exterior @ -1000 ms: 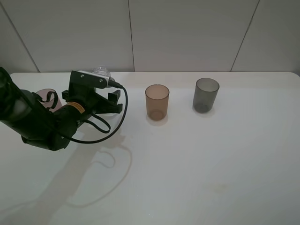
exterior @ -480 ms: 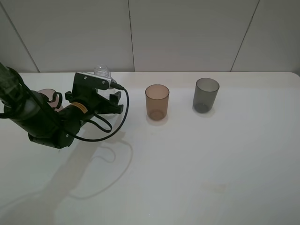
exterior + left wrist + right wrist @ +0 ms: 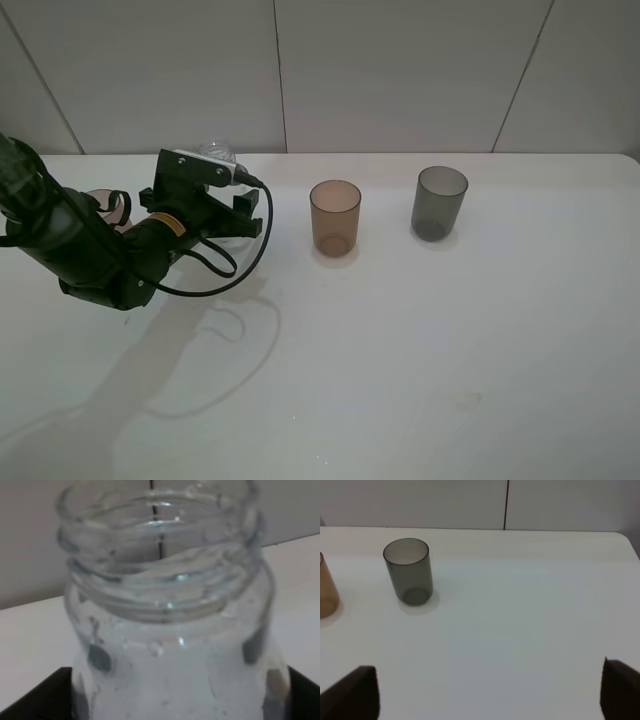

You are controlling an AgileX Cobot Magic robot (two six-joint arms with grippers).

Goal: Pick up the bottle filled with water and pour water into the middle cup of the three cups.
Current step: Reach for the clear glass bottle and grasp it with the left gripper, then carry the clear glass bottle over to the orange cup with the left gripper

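Observation:
The clear, uncapped bottle [image 3: 165,605] fills the left wrist view, with water in it. Only its top [image 3: 216,152] shows in the exterior high view, behind my left gripper [image 3: 222,200]. The dark fingers [image 3: 50,695] stand on either side of the bottle's body at nearly full width. The three cups stand in a row. The pinkish cup [image 3: 97,203] is mostly hidden behind my left arm. The amber middle cup [image 3: 335,217] is right of the bottle. The dark grey cup [image 3: 439,203] [image 3: 408,571] is farther right. My right gripper [image 3: 489,692] is open and empty, short of the grey cup.
The white table [image 3: 420,340] runs back to a tiled wall [image 3: 400,70]. A black cable [image 3: 240,270] loops off my left wrist over the table. The amber cup's edge [image 3: 326,587] shows at the side of the right wrist view.
My left arm has shifted a little toward the wall, bringing the gripper closer around the bottle. The cups have not moved.

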